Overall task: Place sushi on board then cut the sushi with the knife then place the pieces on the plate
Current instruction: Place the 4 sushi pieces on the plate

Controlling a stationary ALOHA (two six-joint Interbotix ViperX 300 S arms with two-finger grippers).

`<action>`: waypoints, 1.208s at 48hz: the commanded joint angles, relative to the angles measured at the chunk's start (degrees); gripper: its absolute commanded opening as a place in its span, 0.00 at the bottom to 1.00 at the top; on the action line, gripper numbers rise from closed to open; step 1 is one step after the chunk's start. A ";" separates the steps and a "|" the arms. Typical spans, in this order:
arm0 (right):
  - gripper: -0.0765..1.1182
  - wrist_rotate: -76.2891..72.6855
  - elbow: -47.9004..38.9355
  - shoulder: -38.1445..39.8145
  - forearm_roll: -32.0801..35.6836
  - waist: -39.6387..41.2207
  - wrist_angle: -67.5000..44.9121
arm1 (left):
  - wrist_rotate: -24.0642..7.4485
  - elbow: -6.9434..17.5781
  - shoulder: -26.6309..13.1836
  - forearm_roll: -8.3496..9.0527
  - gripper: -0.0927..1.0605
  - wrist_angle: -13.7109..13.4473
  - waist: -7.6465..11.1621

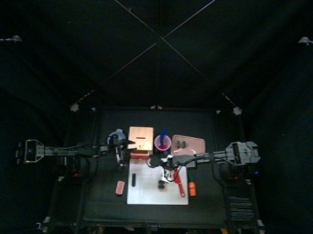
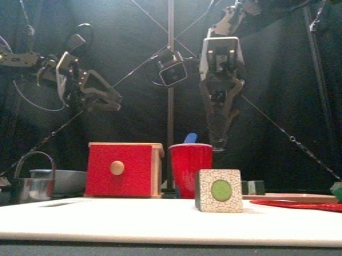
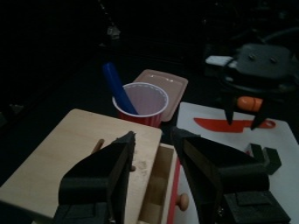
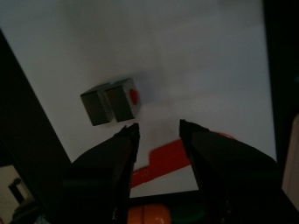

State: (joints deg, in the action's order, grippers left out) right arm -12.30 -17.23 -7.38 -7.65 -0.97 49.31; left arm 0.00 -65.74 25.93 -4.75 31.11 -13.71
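Two sushi pieces (image 2: 219, 190), one speckled with a green centre, stand on the white cutting board (image 2: 120, 218). The right wrist view shows the same pieces (image 4: 111, 101) beside a red knife (image 4: 176, 159) that lies flat on the board (image 4: 187, 52). My right gripper (image 2: 221, 138) hangs open above the pieces, holding nothing. A red cup (image 2: 191, 168) with a blue knife (image 2: 190, 138) stands behind the board. The pink tray (image 1: 188, 143) lies to the right of the cup. My left gripper (image 3: 159, 142) hovers open over the wooden box (image 3: 76, 153).
The wooden box with its red drawer front (image 2: 123, 168) stands left of the cup. A metal cutter (image 2: 38, 183) sits at the far left. An orange toy (image 1: 192, 189) lies by the board's right edge, a small red thing (image 1: 120, 187) off its left edge.
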 commanded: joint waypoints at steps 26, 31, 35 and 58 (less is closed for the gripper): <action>0.72 6.59 2.11 -3.34 -2.20 -2.64 -3.87 | -0.09 2.20 -0.35 -5.36 0.76 0.53 1.23; 0.72 6.68 2.55 -4.04 -2.37 -2.81 -3.96 | 0.00 2.20 -0.35 -5.36 0.76 0.53 1.23; 0.72 6.68 2.90 -4.66 -2.37 -3.08 -4.04 | -0.09 2.11 -0.35 -5.54 0.76 0.53 1.23; 0.72 6.68 4.39 -6.06 -3.16 -4.48 -4.04 | 0.00 2.02 -0.26 -6.50 0.76 0.53 1.41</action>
State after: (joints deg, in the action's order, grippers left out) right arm -5.71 -13.89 -14.41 -10.28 -5.19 45.53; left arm 0.00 -64.86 25.58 -11.16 31.11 -12.39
